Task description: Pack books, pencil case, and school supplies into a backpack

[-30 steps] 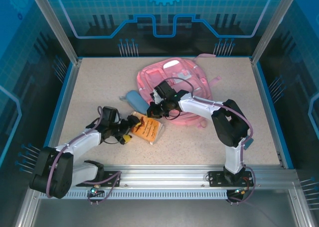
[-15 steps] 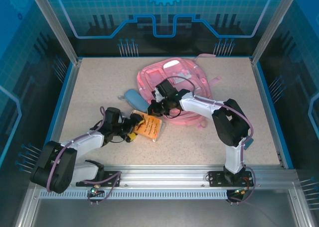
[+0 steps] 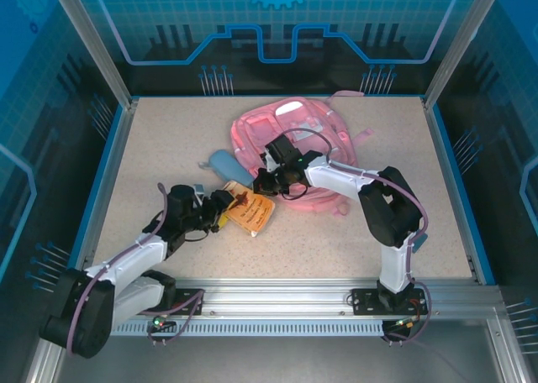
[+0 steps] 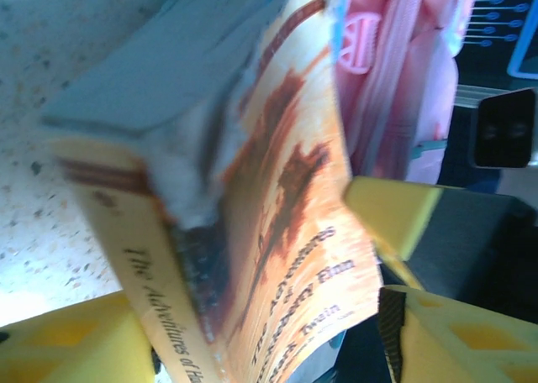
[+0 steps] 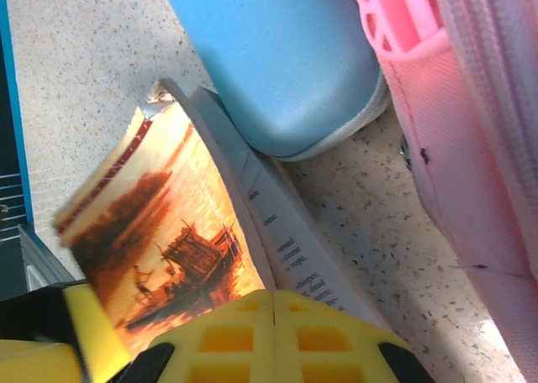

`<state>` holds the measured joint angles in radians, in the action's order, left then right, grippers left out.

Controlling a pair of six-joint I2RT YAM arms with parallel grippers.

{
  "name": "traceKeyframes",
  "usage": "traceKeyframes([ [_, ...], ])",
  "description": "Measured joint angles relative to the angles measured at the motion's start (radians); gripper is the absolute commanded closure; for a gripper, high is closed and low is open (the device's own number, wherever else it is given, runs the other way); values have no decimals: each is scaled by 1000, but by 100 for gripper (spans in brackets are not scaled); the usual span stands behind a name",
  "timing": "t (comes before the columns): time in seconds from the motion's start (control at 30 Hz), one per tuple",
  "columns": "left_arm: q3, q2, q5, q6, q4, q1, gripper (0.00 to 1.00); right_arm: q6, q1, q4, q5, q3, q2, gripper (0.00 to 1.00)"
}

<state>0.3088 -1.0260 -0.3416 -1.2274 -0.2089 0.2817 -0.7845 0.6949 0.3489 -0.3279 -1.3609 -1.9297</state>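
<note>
**Book pickup, mid-table.** The L gripper (image 3: 225,207) straddles the spine end of the tan-orange book (image 3: 250,212). One yellow finger (image 4: 395,215) is on the cover side, its mate below the spine. Jaws stand approx half width; whether they pinch yet can't be told. The R gripper (image 5: 273,303), jaws closed on the cover's thin edge, sits at the book's far edge, where the cover curls up off the pages. The book is held up off the table (image 3: 160,148) by the R gripper, beside the blue case (image 3: 224,166), one corner seemingly touching it. The pink backpack (image 3: 294,127) is near, just behind; its opening can't be made out.

Step in hand, as judged: get a firm hold on the book before carrying it to the backpack. To do it well, the L fingers should seat deep over the spine and take cover + all pages. Gripping the loose cover alone risks the pages fanning out and slipping. Squeeze square, lift slow, stay clear of the case. The R tip could keep hold of the far edge, then help hold the backpack mouth wide.
</note>
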Motion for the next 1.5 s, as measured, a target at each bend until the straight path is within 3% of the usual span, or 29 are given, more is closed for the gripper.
traceKeyframes([
  [0.47,-1,-98,16,-1,-80,0,51,3,5,9,6,21,0,100],
  [0.53,10,-113,17,5,-57,0,60,6,6,9,6,21,0,91],
  [0.7,53,-113,39,46,25,2,86,28,6,11,12,29,2,50],
  [0.77,67,-101,51,60,58,3,91,40,6,22,18,41,14,42],
  [1.03,116,75,63,94,253,3,96,64,-12,42,58,93,199,19],
  [1.2,207,151,61,109,320,3,95,45,-95,-18,10,170,347,10],
  [1.5,410,45,58,108,231,3,95,-167,-220,-293,-155,369,510,0],
])
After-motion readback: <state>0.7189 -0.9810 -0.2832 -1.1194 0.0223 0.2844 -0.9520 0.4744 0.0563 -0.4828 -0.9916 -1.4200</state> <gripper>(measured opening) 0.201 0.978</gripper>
